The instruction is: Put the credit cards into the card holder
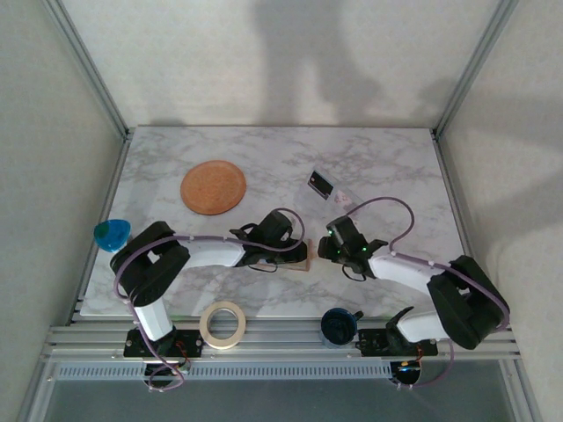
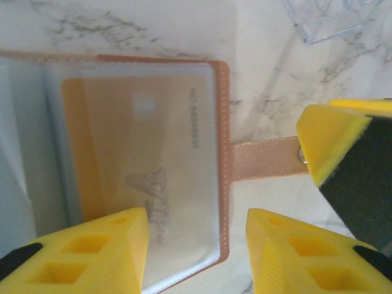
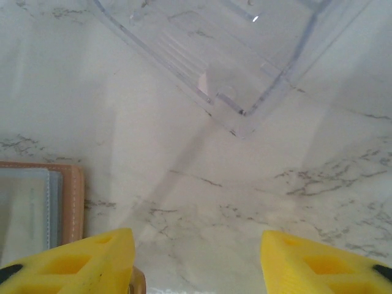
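Note:
The card holder (image 2: pixel 224 153) lies open on the marble, tan-pink, its snap tab (image 2: pixel 263 159) pointing right. A yellowish card marked VIP (image 2: pixel 128 159) sits inside its clear pocket. My left gripper (image 2: pixel 196 251) is open, its jaws straddling the holder's right edge; from above, the left gripper (image 1: pixel 293 249) covers most of the holder (image 1: pixel 302 263). My right gripper (image 3: pixel 196 257) is open over bare marble, with one of its fingers (image 2: pixel 340 144) resting at the tab's snap end. The holder's edge (image 3: pixel 72 202) shows at the left. A dark card with a light patch (image 1: pixel 321 183) lies further back.
A clear plastic box (image 3: pixel 214 55) lies just beyond the right gripper (image 1: pixel 329 245). A round orange-brown disc (image 1: pixel 213 186) sits at back left. A tape roll (image 1: pixel 222 323) and a dark blue cup (image 1: pixel 337 325) are near the front edge, and a blue object is at the left edge.

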